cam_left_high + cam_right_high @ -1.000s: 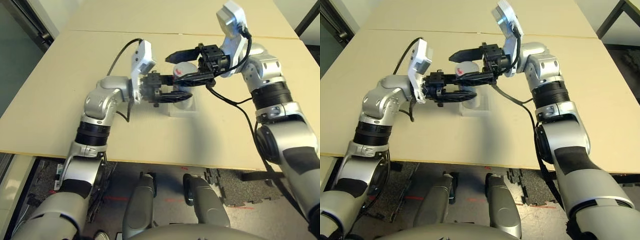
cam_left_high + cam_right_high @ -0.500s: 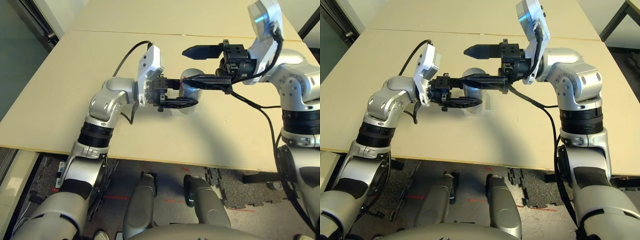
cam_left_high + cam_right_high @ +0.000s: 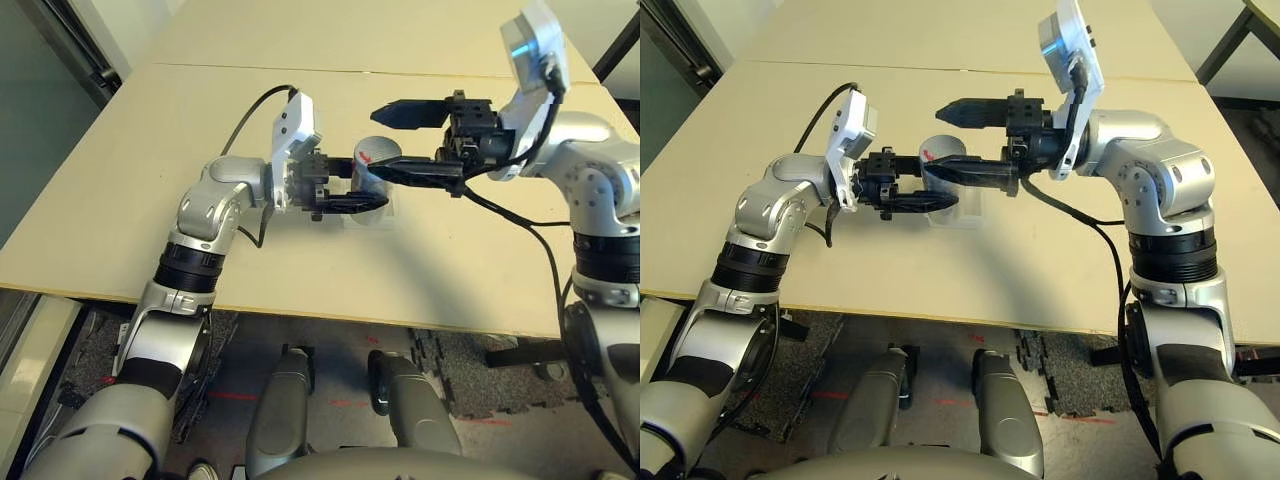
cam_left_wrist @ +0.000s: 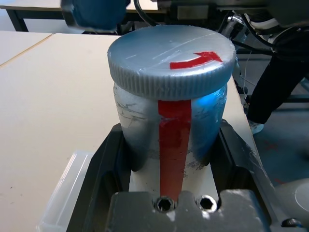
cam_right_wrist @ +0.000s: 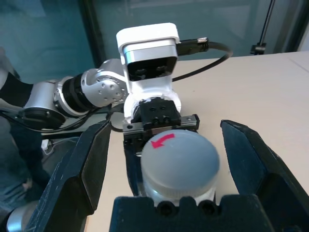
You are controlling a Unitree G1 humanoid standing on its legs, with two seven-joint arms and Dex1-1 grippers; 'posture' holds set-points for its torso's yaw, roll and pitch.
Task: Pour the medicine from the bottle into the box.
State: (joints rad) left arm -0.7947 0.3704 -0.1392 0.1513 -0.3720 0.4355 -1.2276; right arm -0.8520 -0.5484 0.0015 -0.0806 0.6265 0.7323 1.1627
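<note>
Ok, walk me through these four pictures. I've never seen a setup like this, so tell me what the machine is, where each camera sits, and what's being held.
This is a two-armed humanoid robot at a tan table. Two pictures look down from its head; the other two come from cameras on its wrists. The left end effector is shut on a small silver-grey bottle with a red stripe, cap on, standing upright over a clear plastic box. The right end effector is open, its two black fingers spread either side of the bottle's cap, not gripping it.
</note>
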